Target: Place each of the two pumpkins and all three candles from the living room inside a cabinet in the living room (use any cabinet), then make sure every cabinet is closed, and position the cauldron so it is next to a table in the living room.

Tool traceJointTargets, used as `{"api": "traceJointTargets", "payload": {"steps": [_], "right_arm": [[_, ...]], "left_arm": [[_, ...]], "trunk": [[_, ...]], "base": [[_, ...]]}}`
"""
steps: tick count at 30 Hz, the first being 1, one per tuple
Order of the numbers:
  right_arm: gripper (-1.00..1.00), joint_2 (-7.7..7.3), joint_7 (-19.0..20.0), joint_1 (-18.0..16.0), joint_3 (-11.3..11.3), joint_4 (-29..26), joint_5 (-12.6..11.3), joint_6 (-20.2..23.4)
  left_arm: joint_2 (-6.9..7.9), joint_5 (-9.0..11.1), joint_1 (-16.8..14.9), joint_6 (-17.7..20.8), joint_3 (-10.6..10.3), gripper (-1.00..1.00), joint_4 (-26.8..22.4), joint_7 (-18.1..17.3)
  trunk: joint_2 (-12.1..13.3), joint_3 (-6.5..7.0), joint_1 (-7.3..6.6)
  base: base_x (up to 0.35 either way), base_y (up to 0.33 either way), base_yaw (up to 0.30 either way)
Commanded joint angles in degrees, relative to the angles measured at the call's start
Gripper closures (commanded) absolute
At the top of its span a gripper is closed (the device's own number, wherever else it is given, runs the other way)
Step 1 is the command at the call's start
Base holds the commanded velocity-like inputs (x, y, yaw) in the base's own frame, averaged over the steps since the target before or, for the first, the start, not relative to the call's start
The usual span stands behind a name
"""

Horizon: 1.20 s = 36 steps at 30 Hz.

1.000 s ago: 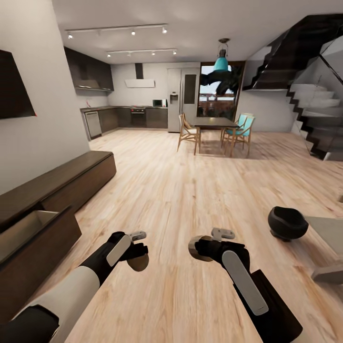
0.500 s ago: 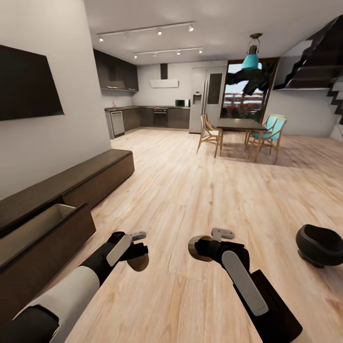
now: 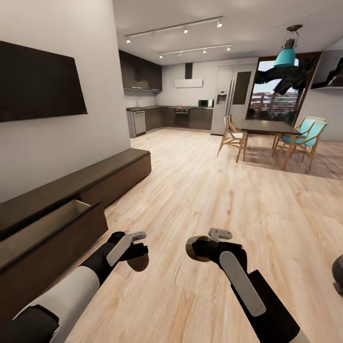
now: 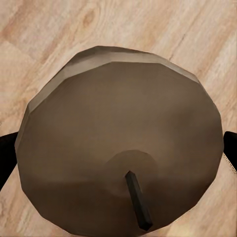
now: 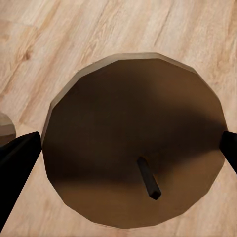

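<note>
View swung left; candle (image 4: 118, 143) in each claw (drawer (image 3: 47, 228) open).

No text, label, brand, number or sign can be read in any view.
</note>
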Motion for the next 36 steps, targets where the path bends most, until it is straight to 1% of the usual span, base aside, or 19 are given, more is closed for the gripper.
{"api": "traceJointTargets", "payload": {"steps": [1,8,26,33,36], "right_arm": [[1.00,-0.05,-0.6,-0.1,0.1,-0.1,-0.5,0.0],[1.00,-0.02,-0.6,-0.1,0.2,-0.1,-0.5,0.0],[1.00,-0.02,-0.5,-0.1,0.2,0.0,-0.5,0.0],[1.00,0.00,-0.5,-0.1,0.3,0.0,-0.5,0.0],[1.00,0.01,-0.5,-0.1,0.9,0.0,-0.5,0.0]], "left_arm": [[0.01,0.5,-0.1,0.0,-0.2,1.00,0.0,0.4],[0.03,0.5,0.0,0.0,-0.2,1.00,0.0,0.4],[0.01,0.5,0.0,0.0,-0.2,1.00,-0.1,0.4],[0.01,0.5,0.0,0.0,-0.2,1.00,0.0,0.4],[0.01,0.5,0.0,0.0,-0.2,1.00,0.0,0.4]], "trunk": [[0.0,-0.06,0.01],[0.0,-0.06,0.01],[0.0,-0.06,0.01],[0.0,-0.06,0.01],[0.0,-0.06,0.01]], "base": [[0.185,-0.167,0.292],[0.076,-0.069,0.292],[0.008,-0.006,0.292],[0.138,-0.106,0.292],[0.205,-0.182,0.292]]}}
